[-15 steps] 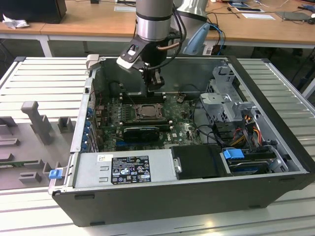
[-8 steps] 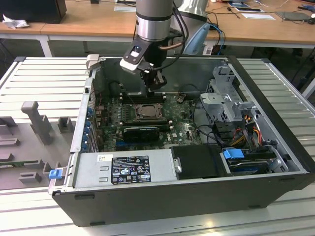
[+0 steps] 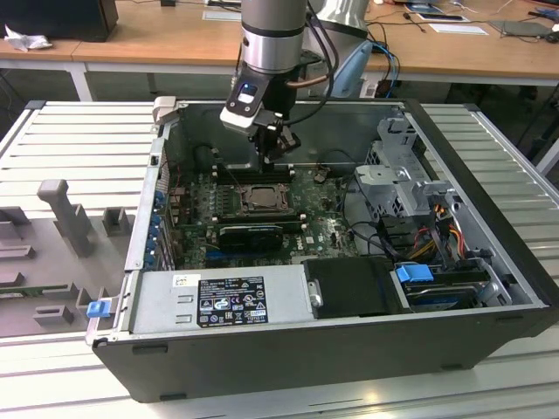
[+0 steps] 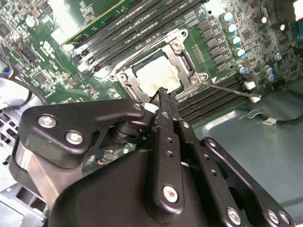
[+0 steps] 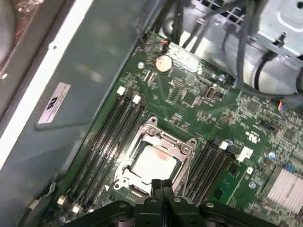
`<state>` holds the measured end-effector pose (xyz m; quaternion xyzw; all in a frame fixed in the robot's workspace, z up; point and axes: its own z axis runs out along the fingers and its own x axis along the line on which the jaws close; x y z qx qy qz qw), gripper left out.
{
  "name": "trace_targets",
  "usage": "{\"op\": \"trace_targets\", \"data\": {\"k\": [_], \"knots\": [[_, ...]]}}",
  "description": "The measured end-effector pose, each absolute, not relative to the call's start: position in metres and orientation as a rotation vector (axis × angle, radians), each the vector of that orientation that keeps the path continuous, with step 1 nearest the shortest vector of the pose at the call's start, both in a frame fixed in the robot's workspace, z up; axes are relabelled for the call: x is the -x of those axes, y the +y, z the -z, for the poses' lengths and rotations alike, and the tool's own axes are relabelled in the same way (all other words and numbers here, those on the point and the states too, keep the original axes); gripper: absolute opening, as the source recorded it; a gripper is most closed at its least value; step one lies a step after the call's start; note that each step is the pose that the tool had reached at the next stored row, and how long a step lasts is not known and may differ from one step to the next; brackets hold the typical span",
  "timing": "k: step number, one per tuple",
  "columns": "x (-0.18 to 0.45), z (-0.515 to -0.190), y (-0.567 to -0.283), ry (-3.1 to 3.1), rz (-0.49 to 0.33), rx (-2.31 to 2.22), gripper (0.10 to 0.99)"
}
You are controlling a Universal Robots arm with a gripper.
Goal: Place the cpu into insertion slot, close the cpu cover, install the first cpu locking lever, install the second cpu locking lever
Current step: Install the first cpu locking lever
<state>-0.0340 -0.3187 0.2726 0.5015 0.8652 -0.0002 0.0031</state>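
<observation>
Nearest, in both wrist views, the gripper (image 5: 162,187): fingers pressed together, gripping nothing, tips poised at the near edge of the cpu cover (image 5: 182,150); touching it or just above, impossible to tell. Directly beyond, the cpu (image 5: 152,163), lying flat inside the insertion slot (image 3: 245,201), pale top showing through the cover's square window. Placement therefore judged done; cover apparently folded down flat around the chip, so that step likely done too. Beside the socket, in the second wrist view, one thin locking lever (image 4: 228,89) sticking out sideways over the memory slots (image 4: 203,103), seemingly not yet latched. Other lever hard to make out. Further off, green circuit board (image 5: 189,97) and the walls of the open computer case (image 3: 349,118). Left to do, by this reading: both levers.
</observation>
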Motion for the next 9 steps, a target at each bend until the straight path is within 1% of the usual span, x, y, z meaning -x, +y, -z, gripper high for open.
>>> {"op": "trace_targets", "data": {"k": [9], "knots": [[0.034,-0.2724,-0.3187,2.841,0.0,-1.325,0.106]]}}
